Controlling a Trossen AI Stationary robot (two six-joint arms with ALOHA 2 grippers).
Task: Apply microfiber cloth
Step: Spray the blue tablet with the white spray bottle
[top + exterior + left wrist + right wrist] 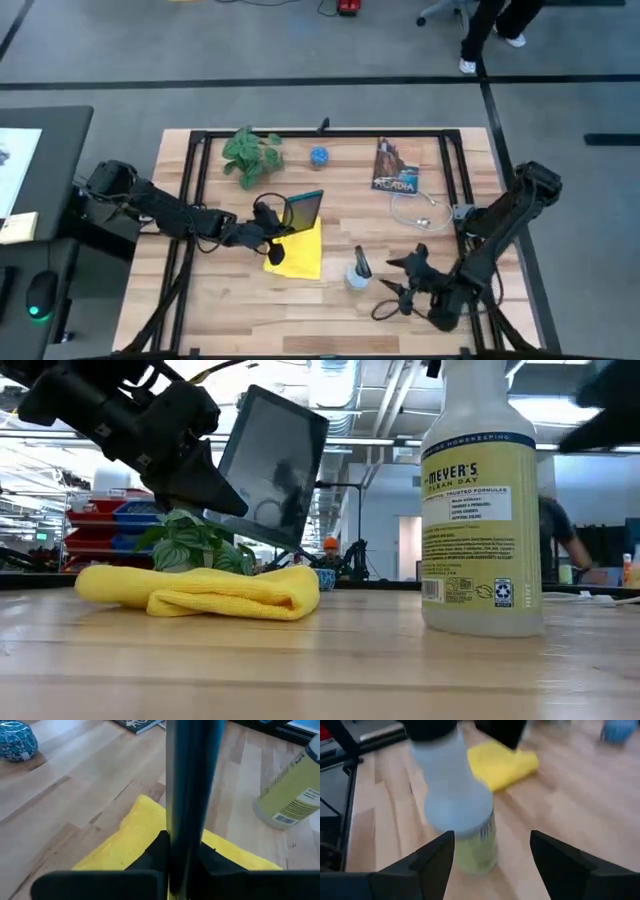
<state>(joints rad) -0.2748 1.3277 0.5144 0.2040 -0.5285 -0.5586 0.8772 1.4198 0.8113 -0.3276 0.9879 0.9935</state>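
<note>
The yellow microfiber cloth (300,255) lies bunched and folded on the wooden table (340,310), near the middle; it also shows in the low view (200,590). Just above it, my left gripper (272,235) is shut on a dark tablet (275,465), which stands tilted on edge. To the right of the cloth stands a spray bottle (358,270) of yellowish liquid. My right gripper (492,852) is open on the bottle's near-right side, its fingers still short of the bottle (462,810). My left gripper pinches the tablet's edge (185,855) between its two fingers, at the side nearer the table's left. The fingers reach in roughly level from the table's left. The tablet is lifted clear of the cloth, tilted, its screen (270,460) facing the table's near side.
A potted plant (250,155), a blue jar (319,156) and a book (395,165) stand along the far side. A white cable (415,210) lies right of centre. Black frame rails (200,160) border the table. A person's legs (490,25) show beyond the far edge.
</note>
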